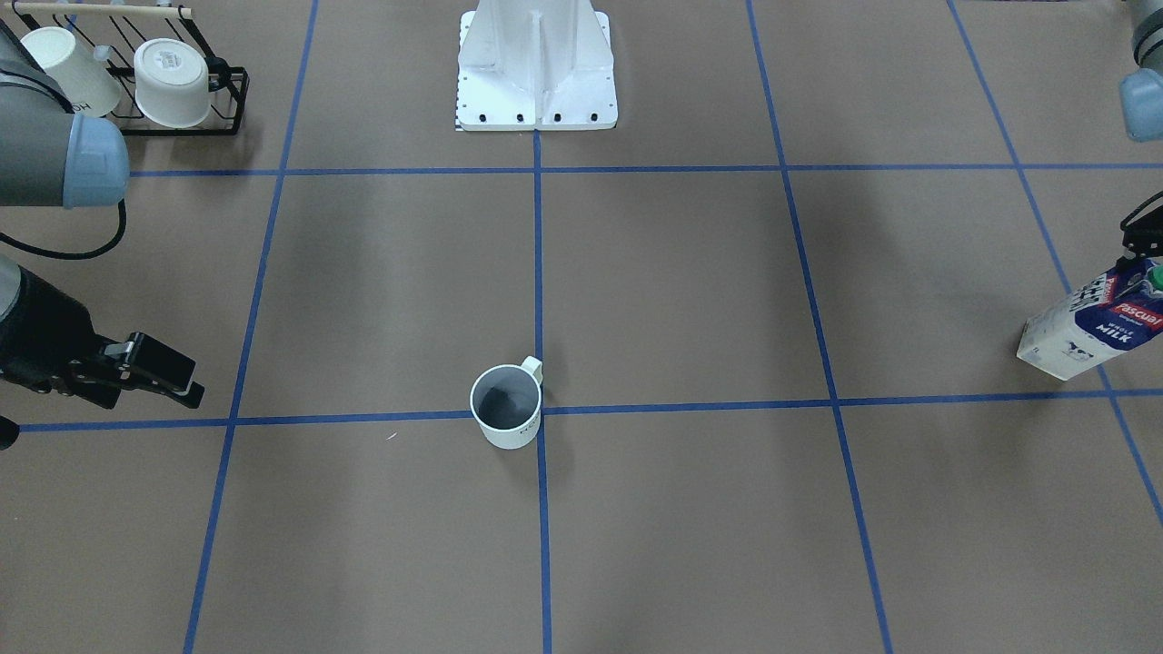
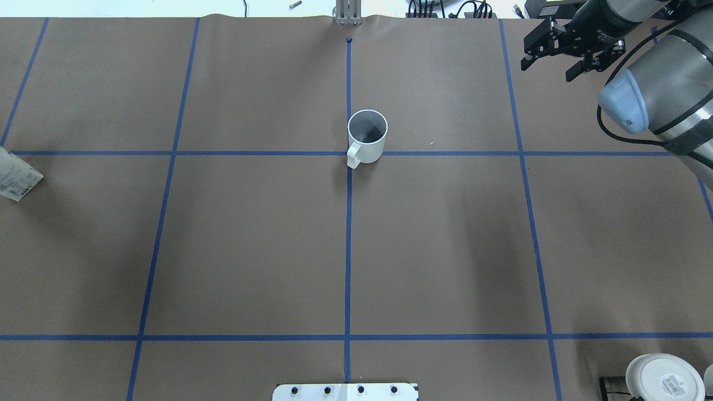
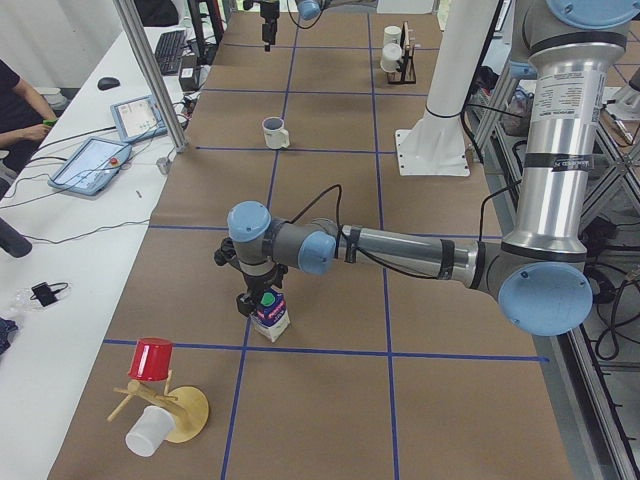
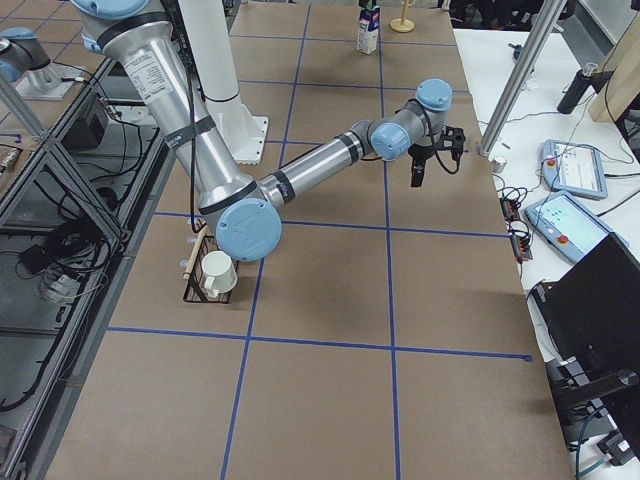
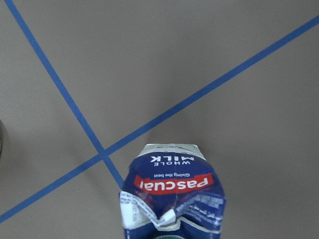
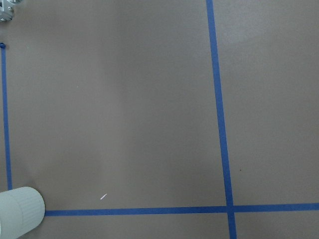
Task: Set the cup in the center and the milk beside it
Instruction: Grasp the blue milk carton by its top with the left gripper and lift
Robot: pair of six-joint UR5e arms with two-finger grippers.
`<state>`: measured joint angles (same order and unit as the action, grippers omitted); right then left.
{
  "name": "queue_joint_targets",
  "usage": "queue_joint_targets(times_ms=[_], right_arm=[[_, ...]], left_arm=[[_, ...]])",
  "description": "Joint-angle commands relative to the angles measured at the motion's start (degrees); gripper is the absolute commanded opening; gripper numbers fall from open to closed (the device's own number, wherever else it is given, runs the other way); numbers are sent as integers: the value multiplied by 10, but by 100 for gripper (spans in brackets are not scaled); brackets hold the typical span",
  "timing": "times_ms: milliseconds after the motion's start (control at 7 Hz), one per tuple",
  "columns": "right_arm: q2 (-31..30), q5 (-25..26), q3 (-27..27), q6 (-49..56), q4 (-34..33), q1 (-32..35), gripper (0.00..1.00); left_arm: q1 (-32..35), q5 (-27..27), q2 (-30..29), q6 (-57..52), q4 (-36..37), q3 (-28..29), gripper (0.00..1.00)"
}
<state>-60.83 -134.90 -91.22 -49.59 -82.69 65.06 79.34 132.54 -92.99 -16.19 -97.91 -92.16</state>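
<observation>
The cup [image 1: 506, 406], a plain white mug with a dark grey inside, stands upright beside the center tape crossing [image 1: 541, 411], its handle over the line; it also shows in the overhead view [image 2: 367, 136]. The milk [image 1: 1090, 318], a white and navy carton with a green cap, stands far out on my left side and fills the bottom of the left wrist view [image 5: 172, 194]. My left gripper [image 1: 1143, 250] is at its top, open. My right gripper [image 1: 164, 374] is open and empty, well clear of the cup on the other side.
A black rack [image 1: 232, 100] holds two other white mugs near my right arm. The white robot base [image 1: 536, 73] stands behind the center line. A red cup [image 3: 152, 358] on a wooden stand lies beyond the milk. Tablets [image 3: 92, 163] lie along the operators' side.
</observation>
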Motion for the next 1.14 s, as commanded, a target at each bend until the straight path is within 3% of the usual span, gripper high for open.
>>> queue_joint_targets(times_ms=[0, 571, 714, 857, 1000], right_arm=[[0, 1, -2, -1, -3, -2, 100], [-4, 1, -9, -1, -4, -5, 100], [-4, 3, -9, -1, -4, -7, 100], [-3, 5, -9, -2, -4, -11, 100], [-3, 9, -9, -3, -4, -14, 100]], left_arm=[[-1, 1, -3, 4, -18, 15, 98], [-13, 0, -15, 4, -16, 17, 98], [-15, -1, -15, 2, -16, 17, 92], [-14, -2, -14, 3, -16, 16, 48], [-14, -3, -16, 2, -15, 14, 15]])
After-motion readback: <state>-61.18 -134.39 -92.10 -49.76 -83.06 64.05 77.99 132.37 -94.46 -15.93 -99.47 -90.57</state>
